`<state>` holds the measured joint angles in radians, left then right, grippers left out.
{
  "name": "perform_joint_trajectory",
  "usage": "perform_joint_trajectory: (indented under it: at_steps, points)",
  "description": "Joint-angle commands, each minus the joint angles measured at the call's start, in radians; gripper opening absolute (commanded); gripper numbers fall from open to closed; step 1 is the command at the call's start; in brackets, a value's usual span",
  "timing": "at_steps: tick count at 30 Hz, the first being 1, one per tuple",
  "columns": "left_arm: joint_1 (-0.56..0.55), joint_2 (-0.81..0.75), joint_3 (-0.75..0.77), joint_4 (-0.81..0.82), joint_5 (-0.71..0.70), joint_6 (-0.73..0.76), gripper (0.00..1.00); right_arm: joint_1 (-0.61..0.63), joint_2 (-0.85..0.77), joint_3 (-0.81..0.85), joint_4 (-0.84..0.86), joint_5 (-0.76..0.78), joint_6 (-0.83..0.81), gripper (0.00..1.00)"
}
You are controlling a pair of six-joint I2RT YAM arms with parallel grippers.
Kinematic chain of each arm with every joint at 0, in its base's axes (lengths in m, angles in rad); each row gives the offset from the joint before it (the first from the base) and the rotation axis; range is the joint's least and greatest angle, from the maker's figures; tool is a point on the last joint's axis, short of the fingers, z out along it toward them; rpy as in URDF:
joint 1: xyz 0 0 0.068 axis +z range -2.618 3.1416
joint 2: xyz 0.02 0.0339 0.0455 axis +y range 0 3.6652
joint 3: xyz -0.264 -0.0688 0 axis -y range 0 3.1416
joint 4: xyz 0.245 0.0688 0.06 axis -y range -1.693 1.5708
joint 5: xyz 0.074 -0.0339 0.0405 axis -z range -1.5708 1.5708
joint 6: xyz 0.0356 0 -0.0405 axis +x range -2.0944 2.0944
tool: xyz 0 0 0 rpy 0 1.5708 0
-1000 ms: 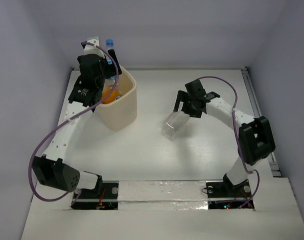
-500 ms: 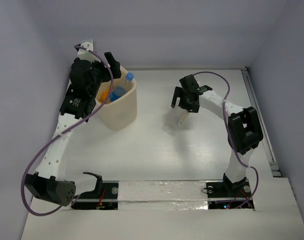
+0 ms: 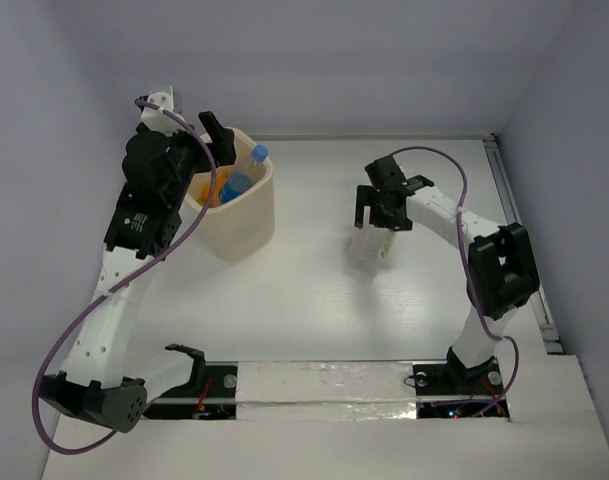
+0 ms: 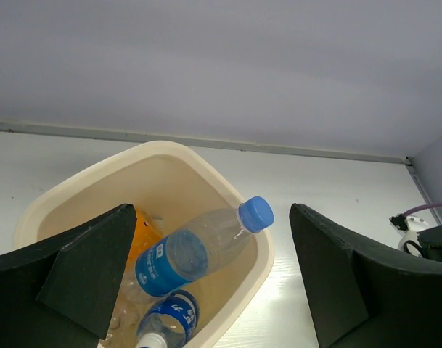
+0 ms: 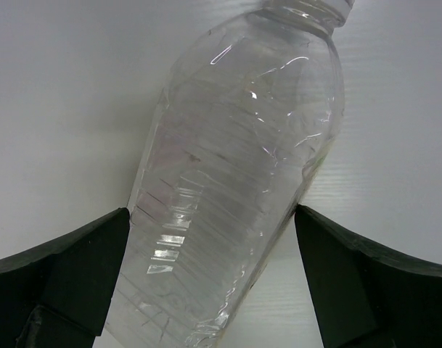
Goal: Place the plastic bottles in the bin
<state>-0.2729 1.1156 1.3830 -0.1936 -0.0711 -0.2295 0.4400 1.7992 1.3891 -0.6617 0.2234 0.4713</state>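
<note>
The cream bin [image 3: 246, 225] stands at the back left of the table. Inside it a blue-capped, blue-labelled plastic bottle [image 3: 239, 182] [image 4: 199, 250] leans with its neck on the rim [image 4: 206, 156], beside an orange bottle [image 4: 144, 232] and another blue-labelled one [image 4: 166, 319]. My left gripper [image 3: 206, 150] [image 4: 212, 210] hangs open above the bin, holding nothing. A large clear bottle [image 3: 367, 252] [image 5: 235, 167] lies on the table right of centre. My right gripper [image 3: 379, 222] [image 5: 211, 214] is open and straddles it, fingertips at its two sides.
The purple-grey back wall rises close behind the bin. A metal rail [image 3: 514, 200] runs along the table's right edge. A shiny tape strip [image 3: 324, 385] lies between the two arm bases at the near edge.
The blue-capped bottle dropped from beside my left gripper into the bin, and that gripper drew back to the left. The large bottle shifted right and turned as my right gripper settled over it.
</note>
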Motion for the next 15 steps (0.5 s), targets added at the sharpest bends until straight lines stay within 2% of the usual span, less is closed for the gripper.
perform_joint_trajectory:
  at_steps: [1,4,9,15]
  points:
    - [0.008,-0.037,-0.004,0.002,-0.001,0.004,0.85,0.003,-0.081,-0.025,-0.085,0.057,-0.071,1.0]
    - [0.008,-0.042,-0.001,-0.01,0.001,0.002,0.85,0.003,-0.1,-0.032,-0.081,0.016,-0.097,1.0]
    - [0.008,-0.054,-0.007,-0.027,0.001,0.002,0.85,0.003,-0.122,-0.08,-0.067,0.065,-0.109,1.0]
    - [0.008,-0.063,-0.024,-0.033,0.013,-0.002,0.85,-0.061,-0.133,-0.121,-0.056,0.07,-0.106,1.0]
